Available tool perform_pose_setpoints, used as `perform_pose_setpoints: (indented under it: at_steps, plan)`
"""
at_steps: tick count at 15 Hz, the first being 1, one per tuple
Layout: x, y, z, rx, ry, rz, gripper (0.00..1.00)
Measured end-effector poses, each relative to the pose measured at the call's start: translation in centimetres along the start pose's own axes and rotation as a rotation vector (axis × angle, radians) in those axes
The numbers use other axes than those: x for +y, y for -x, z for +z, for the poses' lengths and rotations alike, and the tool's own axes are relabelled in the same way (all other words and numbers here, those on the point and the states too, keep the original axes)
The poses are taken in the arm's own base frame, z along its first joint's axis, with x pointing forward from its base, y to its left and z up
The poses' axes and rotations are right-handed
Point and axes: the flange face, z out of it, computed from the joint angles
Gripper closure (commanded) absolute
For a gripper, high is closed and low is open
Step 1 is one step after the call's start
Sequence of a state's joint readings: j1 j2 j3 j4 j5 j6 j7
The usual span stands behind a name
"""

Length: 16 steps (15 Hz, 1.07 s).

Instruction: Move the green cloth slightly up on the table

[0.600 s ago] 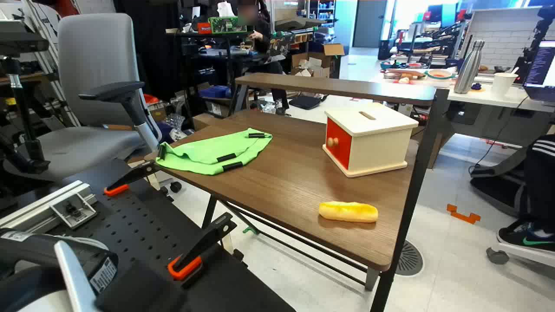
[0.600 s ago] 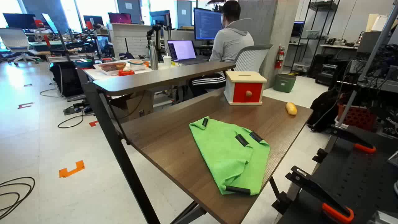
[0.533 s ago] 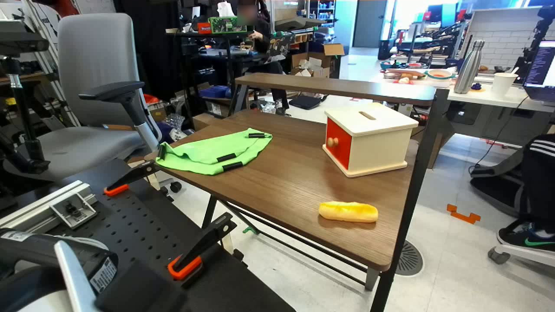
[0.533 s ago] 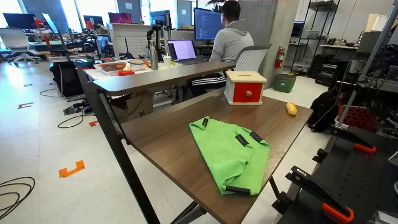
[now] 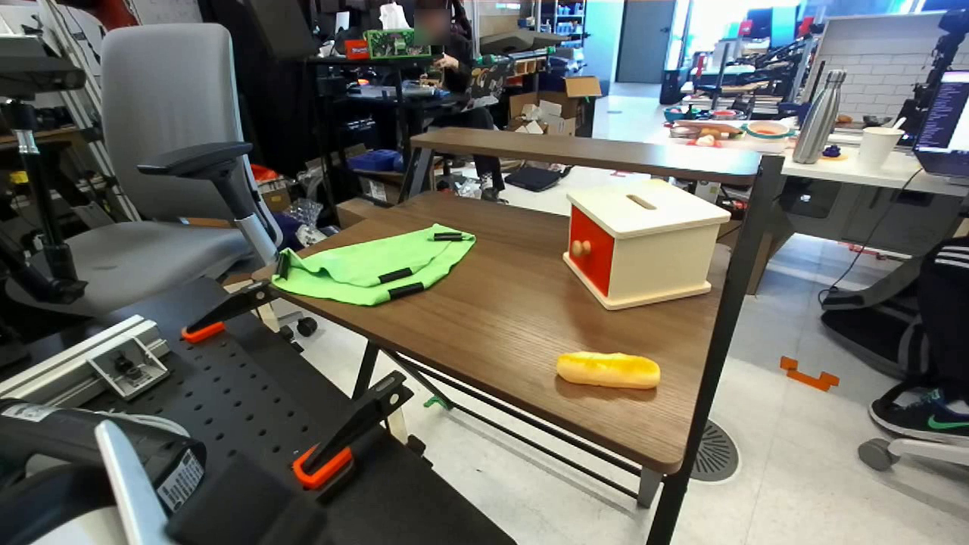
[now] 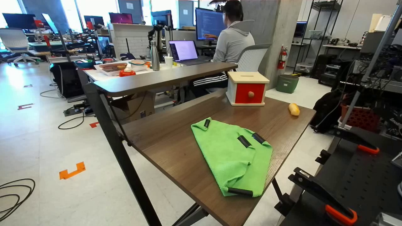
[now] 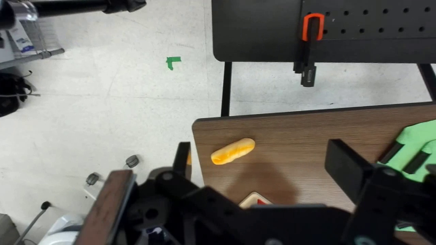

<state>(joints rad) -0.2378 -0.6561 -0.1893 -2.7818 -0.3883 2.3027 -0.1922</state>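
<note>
The green cloth [image 5: 363,261] lies loosely folded on the brown table [image 5: 484,325], near one end, with black strips at its corners. It also shows in an exterior view [image 6: 223,147], where one end lies near the table's corner. In the wrist view, part of the cloth [image 7: 420,134] shows at the right edge, partly hidden by a finger. My gripper [image 7: 259,149] is open and empty above the table, with its fingers far apart. The cloth is to the right of the jaws in the wrist view. The gripper is not in the exterior views.
A cream wooden box [image 5: 662,265] with a red front stands on the table, beneath the gripper in the wrist view. A yellow bread roll [image 7: 235,151] lies near the corner. A raised shelf [image 6: 166,78] runs along one side. Orange-tipped clamps [image 5: 322,465] sit on the black bench.
The cloth, box and bread roll have not moved. The seated person and chair have shifted slightly, and a hand is raised. A dark shape, unclear what, appears at the upper left of an exterior view.
</note>
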Motion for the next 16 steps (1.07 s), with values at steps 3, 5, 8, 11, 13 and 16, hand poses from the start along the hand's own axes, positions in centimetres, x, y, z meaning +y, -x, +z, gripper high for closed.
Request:
perform_pose_setpoints:
  at_steps: [3,5,8,11,13,16]
  plan:
    - [-3.9,-1.9,1.3,-0.020,-0.038,-0.070,0.00]
    - [-6.7,-3.2,2.3,-0.025,-0.070,-0.117,0.00]
    - [-11.2,-5.0,4.0,-0.039,-0.104,-0.198,0.00]
    - [-16.1,-6.5,6.5,-0.085,-0.111,-0.285,0.00]
    - [-19.3,-7.4,8.4,-0.114,-0.110,-0.335,0.00]
    - [-23.9,-9.1,11.3,-0.140,-0.109,-0.392,0.00]
